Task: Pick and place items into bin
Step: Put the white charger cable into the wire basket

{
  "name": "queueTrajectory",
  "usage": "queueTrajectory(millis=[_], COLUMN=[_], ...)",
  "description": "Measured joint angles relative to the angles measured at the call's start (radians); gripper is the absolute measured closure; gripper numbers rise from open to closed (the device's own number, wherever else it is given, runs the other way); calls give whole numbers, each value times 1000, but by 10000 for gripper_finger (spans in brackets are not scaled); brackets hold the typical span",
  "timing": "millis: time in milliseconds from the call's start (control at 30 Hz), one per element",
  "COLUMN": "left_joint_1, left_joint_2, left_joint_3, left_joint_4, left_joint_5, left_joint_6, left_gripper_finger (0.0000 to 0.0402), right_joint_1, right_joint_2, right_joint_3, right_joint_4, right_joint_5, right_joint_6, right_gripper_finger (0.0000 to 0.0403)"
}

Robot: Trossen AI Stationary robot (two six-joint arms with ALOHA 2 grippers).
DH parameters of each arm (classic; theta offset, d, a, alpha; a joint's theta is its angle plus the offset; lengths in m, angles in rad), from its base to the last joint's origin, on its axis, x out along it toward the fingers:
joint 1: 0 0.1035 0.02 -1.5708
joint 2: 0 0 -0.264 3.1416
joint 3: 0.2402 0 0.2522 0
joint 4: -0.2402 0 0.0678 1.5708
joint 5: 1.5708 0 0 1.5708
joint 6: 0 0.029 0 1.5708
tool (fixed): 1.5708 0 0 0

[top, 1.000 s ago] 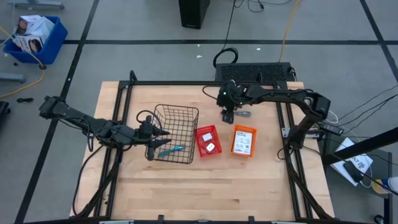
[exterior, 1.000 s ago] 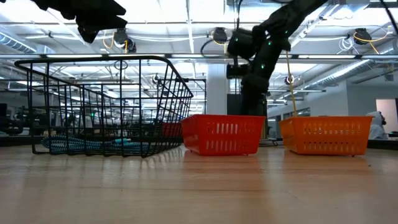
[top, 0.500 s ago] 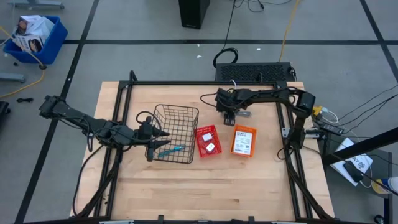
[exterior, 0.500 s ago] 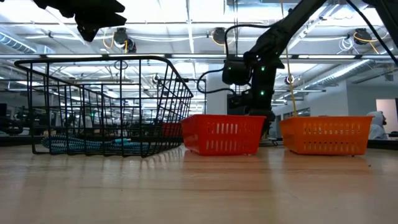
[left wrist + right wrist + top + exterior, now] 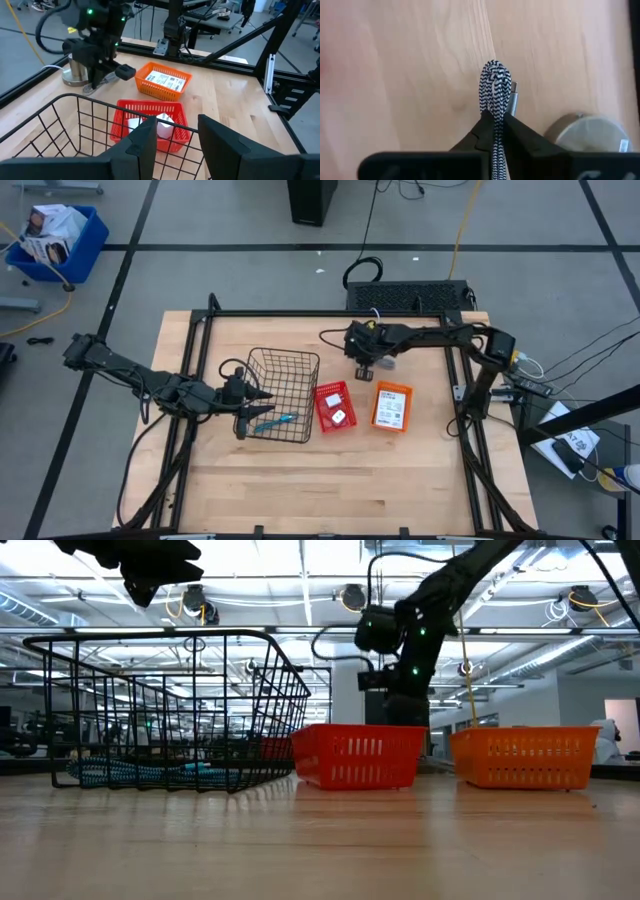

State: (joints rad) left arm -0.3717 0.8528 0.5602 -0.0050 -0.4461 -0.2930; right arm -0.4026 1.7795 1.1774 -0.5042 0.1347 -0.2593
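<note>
Behind the red tray and the orange tray, toward the worktop's far edge, the right hand hangs above bare wood — fingers pinched shut on a black-and-white braided cable, folded into a loop with a metal plug tip beside it. Round grey metal base lies close by. Wire basket stands left of the trays; a teal braided cable lies inside. Left hand sits over the basket's left rim, fingers parted, holding nothing. White blocks rest in the red tray.
</note>
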Motion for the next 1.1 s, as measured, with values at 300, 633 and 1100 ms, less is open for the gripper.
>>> queueTrajectory(millis=[300, 633, 1100], left_joint_1=[0, 0, -4], left_joint_2=[0, 0, 0], left_joint_3=[0, 0, 0], left_joint_4=[0, 0, 45], left_joint_5=[0, -1, -18], left_joint_6=[-1, 1, 2], left_gripper_finger=[254, 254, 254], right_joint_1=[94, 286, 354], right_joint_2=[-160, -247, -28], right_joint_3=[0, 0, 1], right_joint_4=[151, 579, 1071], right_joint_5=[27, 55, -328], right_joint_6=[30, -73, 180], right_gripper_finger=[394, 395, 394])
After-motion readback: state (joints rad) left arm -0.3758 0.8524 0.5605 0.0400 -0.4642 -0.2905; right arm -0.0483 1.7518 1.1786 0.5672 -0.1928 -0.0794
